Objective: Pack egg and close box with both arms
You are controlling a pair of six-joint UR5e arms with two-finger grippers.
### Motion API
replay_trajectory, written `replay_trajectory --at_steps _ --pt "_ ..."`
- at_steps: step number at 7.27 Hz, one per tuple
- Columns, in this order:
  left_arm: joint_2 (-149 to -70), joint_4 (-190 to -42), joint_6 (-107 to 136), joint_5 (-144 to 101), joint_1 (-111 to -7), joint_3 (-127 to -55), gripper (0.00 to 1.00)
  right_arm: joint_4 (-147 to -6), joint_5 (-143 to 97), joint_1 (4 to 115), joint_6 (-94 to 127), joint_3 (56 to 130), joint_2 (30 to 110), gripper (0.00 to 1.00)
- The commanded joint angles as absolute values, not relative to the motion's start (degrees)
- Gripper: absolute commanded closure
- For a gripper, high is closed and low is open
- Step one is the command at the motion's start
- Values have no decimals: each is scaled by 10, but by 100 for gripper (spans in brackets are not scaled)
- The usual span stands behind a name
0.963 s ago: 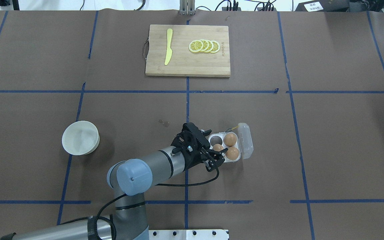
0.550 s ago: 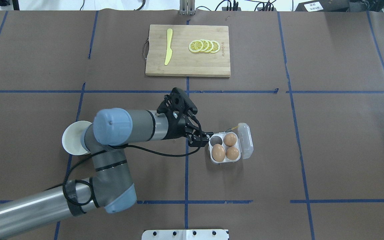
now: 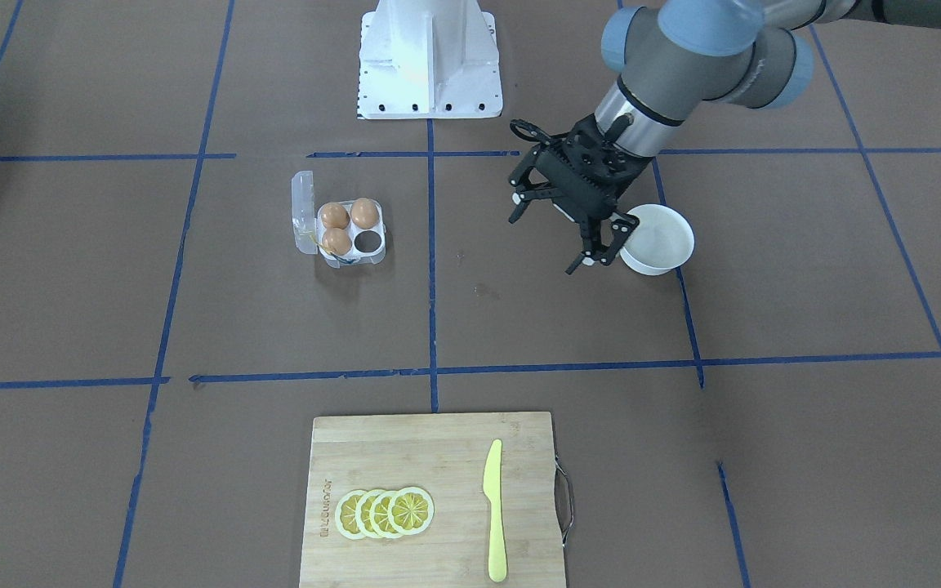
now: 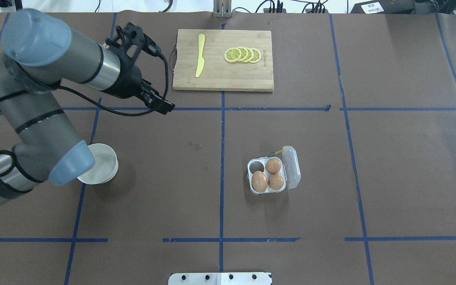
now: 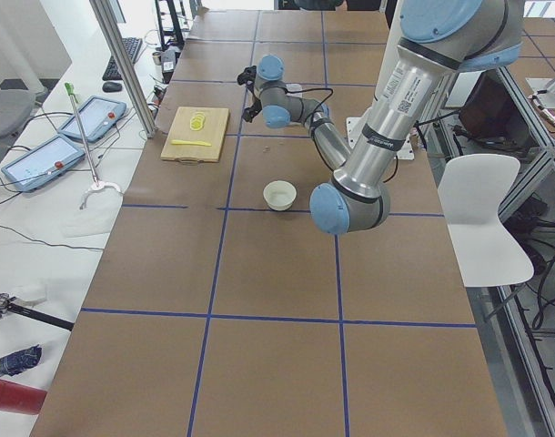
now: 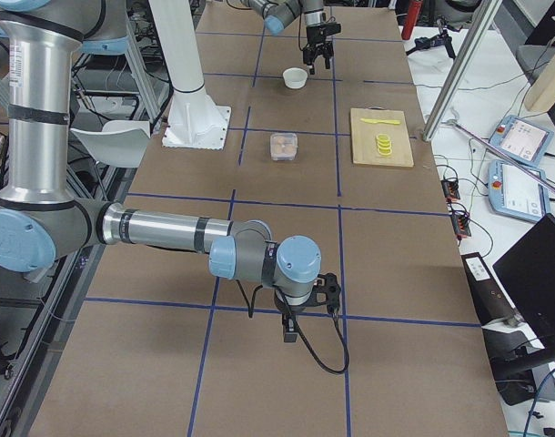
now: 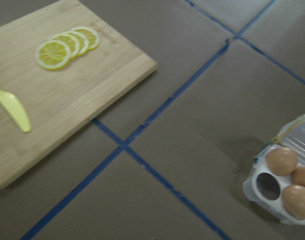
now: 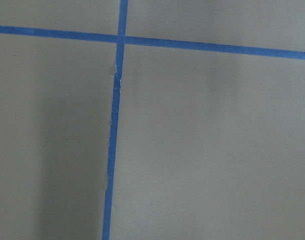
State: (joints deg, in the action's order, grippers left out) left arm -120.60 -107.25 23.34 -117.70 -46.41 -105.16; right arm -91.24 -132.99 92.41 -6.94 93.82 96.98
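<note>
Front view: the clear plastic box (image 3: 369, 240) sat on the brown paper tabletop (image 3: 683, 457), its hinged lid (image 3: 301, 211) swung open, with the smooth egg (image 3: 364, 212) and two others seated inside. The left claw (image 3: 601, 247) hung wide, holding nothing, beside the round white bowl (image 3: 665, 238).

Overhead: it showed the box and eggs likewise.

Right-side view: the right claw was (image 6: 290, 330) spread wide.

bowl (image 4: 103, 166): partly under left arm (image 4: 38, 122) | box (image 7: 266, 186): in full view
</note>
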Motion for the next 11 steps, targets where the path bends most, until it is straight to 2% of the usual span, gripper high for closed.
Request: replay_trajectory --at_steps 1,2,5,6,8,10,11 --pt "-1150 -1008 100 -1178 -544 -1088 0 -910 -1332 925 -21 939 965 0" --pt "-1108 -1006 90 -1177 -588 -1086 0 -904 -1332 925 -20 938 966 0" --pt "-1018 -1007 20 -1190 -724 -967 0 -900 -1334 924 -22 940 942 0" --pt "-978 -1006 18 -1259 -783 -936 0 -891 -1335 923 -21 962 943 0" --pt "-871 -1010 6 -1349 -847 -943 0 -823 -1369 923 -23 970 954 0" --pt "-799 -1008 -2 -1371 -883 -962 0 -789 -1375 899 -4 967 952 0" --pt "-780 -1010 -1 -1380 -884 -973 0 -788 -1367 856 100 995 943 0"
